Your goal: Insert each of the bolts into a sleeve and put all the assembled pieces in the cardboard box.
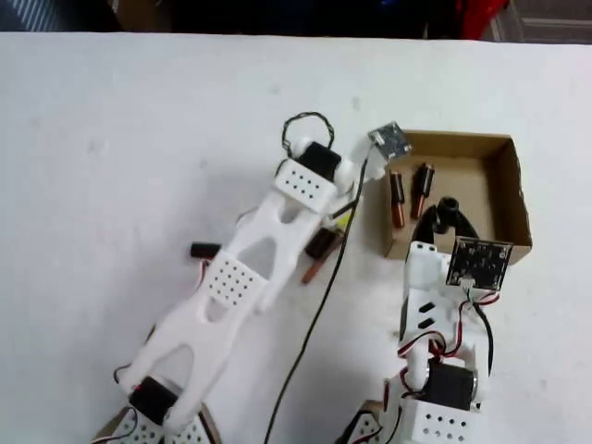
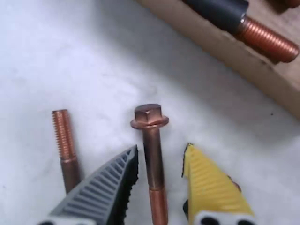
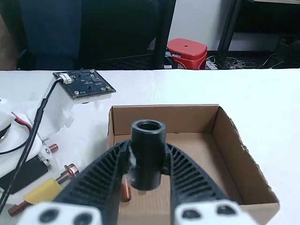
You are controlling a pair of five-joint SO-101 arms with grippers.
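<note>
My left gripper (image 2: 161, 146) is open low over the table, its grey finger (image 2: 110, 187) and yellow finger (image 2: 211, 185) on either side of a copper bolt (image 2: 152, 159) lying flat. A second bolt (image 2: 64, 145) lies beside it, outside the fingers. My right gripper (image 3: 147, 149) is shut on a black sleeve (image 3: 148, 140), held upright above the cardboard box (image 1: 504, 185). Two assembled pieces (image 1: 398, 199) (image 1: 422, 190) lie in the box. A loose black sleeve (image 1: 205, 250) rests on the table beside the left arm.
The box's near wall (image 2: 220, 51) stands close to the left gripper (image 1: 328, 231). A black cable (image 1: 314, 324) runs across the table between the two arms. A red stool (image 3: 186, 52) and chair legs stand beyond the far table edge.
</note>
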